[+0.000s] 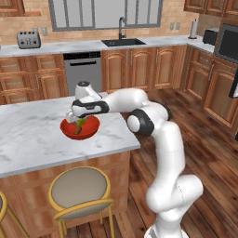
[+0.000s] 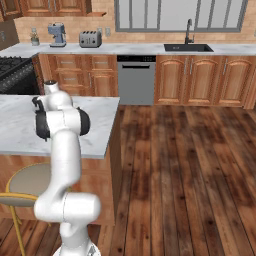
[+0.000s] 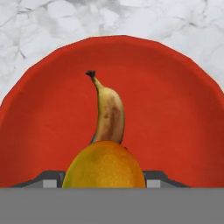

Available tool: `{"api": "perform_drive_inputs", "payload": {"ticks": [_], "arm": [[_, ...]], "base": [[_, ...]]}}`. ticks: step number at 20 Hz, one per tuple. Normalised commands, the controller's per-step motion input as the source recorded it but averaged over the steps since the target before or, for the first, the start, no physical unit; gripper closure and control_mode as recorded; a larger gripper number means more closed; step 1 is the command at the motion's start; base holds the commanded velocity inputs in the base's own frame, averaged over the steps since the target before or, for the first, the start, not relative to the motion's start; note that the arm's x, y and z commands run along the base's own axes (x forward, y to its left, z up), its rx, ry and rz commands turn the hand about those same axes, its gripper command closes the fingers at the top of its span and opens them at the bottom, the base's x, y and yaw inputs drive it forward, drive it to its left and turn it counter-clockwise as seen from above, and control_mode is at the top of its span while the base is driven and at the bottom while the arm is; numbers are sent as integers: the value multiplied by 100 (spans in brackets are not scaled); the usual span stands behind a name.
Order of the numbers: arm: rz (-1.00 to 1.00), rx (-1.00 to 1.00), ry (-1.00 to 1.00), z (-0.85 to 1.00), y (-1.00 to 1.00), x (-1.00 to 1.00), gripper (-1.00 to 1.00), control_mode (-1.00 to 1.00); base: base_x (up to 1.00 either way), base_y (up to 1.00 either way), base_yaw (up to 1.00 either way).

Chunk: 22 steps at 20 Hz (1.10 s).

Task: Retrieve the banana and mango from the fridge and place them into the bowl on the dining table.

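The red-orange bowl (image 1: pixel 91 132) stands on the dining table (image 1: pixel 28 135) near its right end. My gripper (image 1: pixel 76 120) hangs just over the bowl, pointing down. In the hand view the yellow-green mango (image 3: pixel 104 165) sits between my gripper's (image 3: pixel 103 180) finger tips, which are shut on it. Beyond the mango, the banana (image 3: pixel 109 113) lies on the floor of the bowl (image 3: pixel 179 109), its dark tip pointing away. The fridge is out of view.
Round stools (image 1: pixel 79 188) stand at the table's near side. Behind the table are a dishwasher (image 1: pixel 82 70), a sink (image 1: pixel 123 42) and a toaster (image 1: pixel 28 40) on the wall counter. Open wooden floor (image 2: pixel 190 165) lies to the right.
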Motion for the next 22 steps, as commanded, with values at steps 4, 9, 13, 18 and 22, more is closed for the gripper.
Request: {"api": "perform_drive_inputs", "payload": {"ticks": [4, 9, 13, 18, 22], "arm": [[-1, 0, 4, -13, -1, 22, -100, -100], [-2, 0, 0, 0, -7, 0, -100, -100], [-1, 0, 0, 7, -1, -4, -100, -100], [-2, 0, -9, 25, -25, -50, -100, -100], [0, 0, -29, 62, -62, -100, -100, -100]], "base": [[0, 0, 0], [0, 0, 0], [0, 0, 0], [0, 0, 0], [0, 0, 0]]}}
